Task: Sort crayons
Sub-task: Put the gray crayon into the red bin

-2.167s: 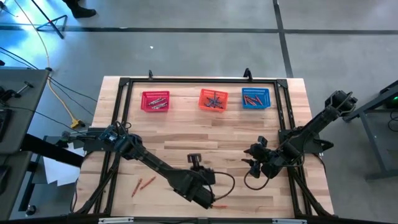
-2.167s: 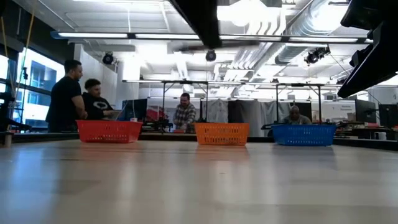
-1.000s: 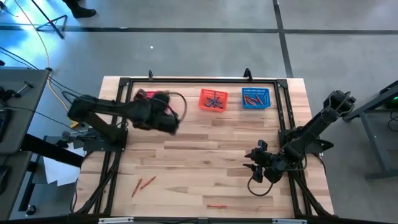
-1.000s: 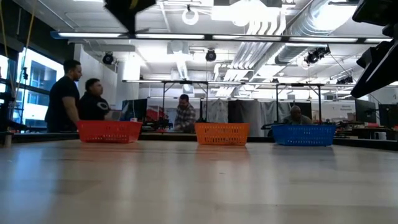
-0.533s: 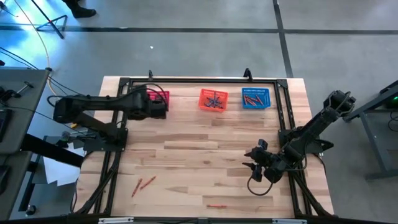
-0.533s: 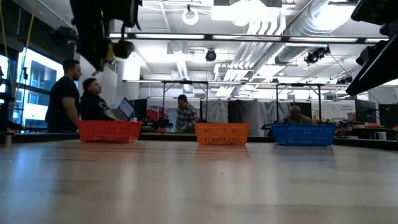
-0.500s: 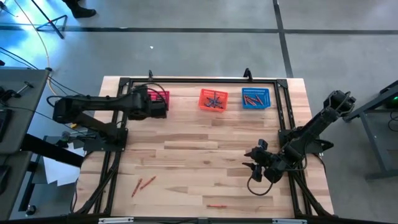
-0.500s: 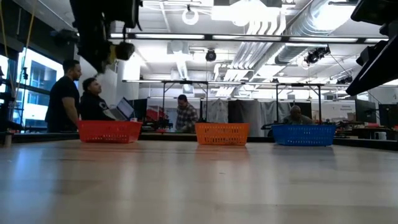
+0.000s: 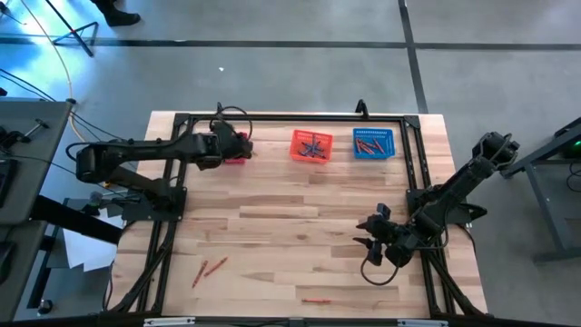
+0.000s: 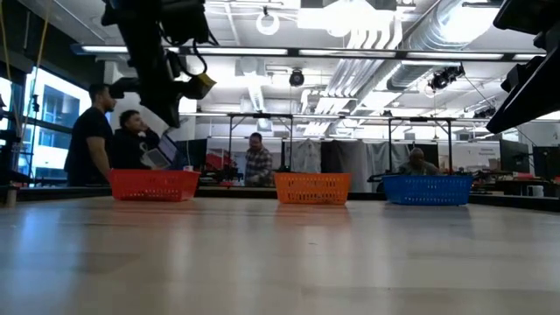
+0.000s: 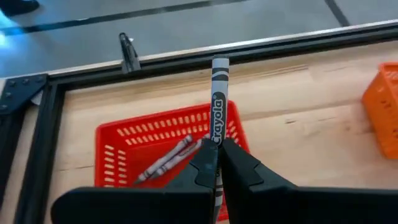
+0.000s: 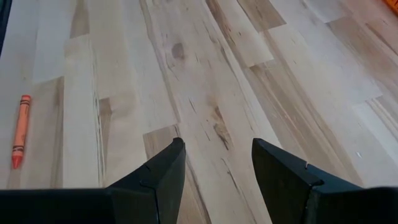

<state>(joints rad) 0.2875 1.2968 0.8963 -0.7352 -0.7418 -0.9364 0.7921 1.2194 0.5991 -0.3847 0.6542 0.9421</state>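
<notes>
My left gripper (image 11: 217, 150) hangs over the red basket (image 11: 127, 146) at the table's far left, shut on a grey crayon (image 11: 217, 102). Several grey crayons (image 11: 166, 160) lie on the basket's floor. In the high view the left gripper (image 9: 240, 145) covers most of the red basket (image 9: 241, 156). My right gripper (image 12: 217, 146) stands open above bare wood at the table's right (image 9: 367, 234), with nothing between its fingers. An orange crayon (image 12: 21, 130) lies flat on the wood ahead of it. My left gripper pinches the grey crayon between its two fingers, on the labelled barrel (image 11: 217, 138) toward its rear end. The crayon runs along the fingers and sticks out well past their tips. It is lifted clear, slanting above the red basket.
An orange basket (image 9: 311, 145) and a blue basket (image 9: 373, 143), both holding crayons, stand in a row right of the red one. Two red-orange crayons (image 9: 209, 268) lie near left, another (image 9: 315, 300) by the near edge. A black frame (image 9: 290, 116) rims the table. People stand beyond it.
My left gripper has gone toward the table's far edge, ending over the red basket, and its wrist has rolled. It has stayed shut on the grey crayon throughout.
</notes>
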